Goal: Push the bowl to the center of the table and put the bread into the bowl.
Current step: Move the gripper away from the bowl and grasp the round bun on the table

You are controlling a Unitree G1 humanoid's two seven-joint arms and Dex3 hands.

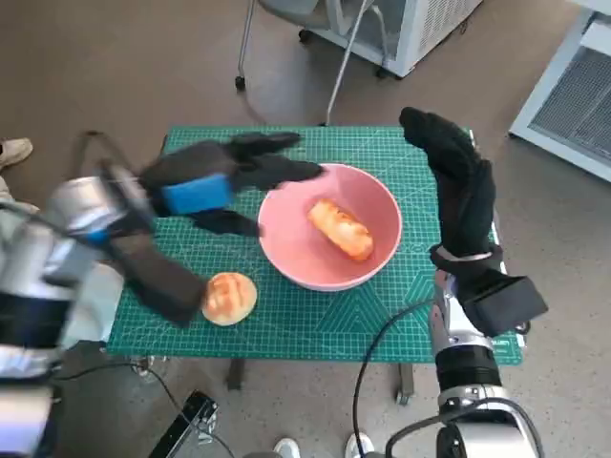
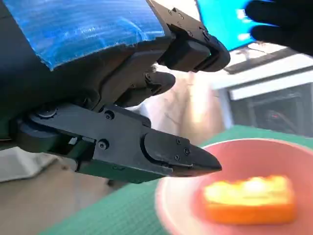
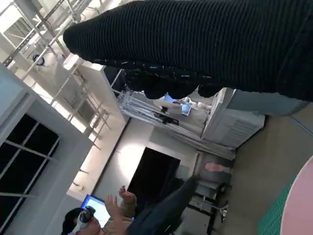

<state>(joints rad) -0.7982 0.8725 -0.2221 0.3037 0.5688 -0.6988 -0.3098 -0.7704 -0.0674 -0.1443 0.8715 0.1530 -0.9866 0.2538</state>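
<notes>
1. Two robot hands held nothing: the left robot hand (image 1: 215,186), fingers spread, hovered at the pink bowl's (image 1: 286,250) rim; the right robot hand (image 1: 458,181) stood raised, released, just beyond the right rim.
2. One bread (image 1: 340,228) lay in the bowl; a round bun (image 1: 229,298) sat under the left forearm.
3. Risk: withdrawing could clip the rim, or sweep the bun off the bench (image 1: 382,329).

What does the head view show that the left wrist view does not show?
Only the head view: the round golden bread roll on the green cutting mat, outside the bowl, and the right hand in its black knitted glove, raised beside the bowl. Only the left wrist view: the left hand's black fingers close up, spread, holding nothing. Both: the pink round bowl containing the long orange-brown bread.
</notes>
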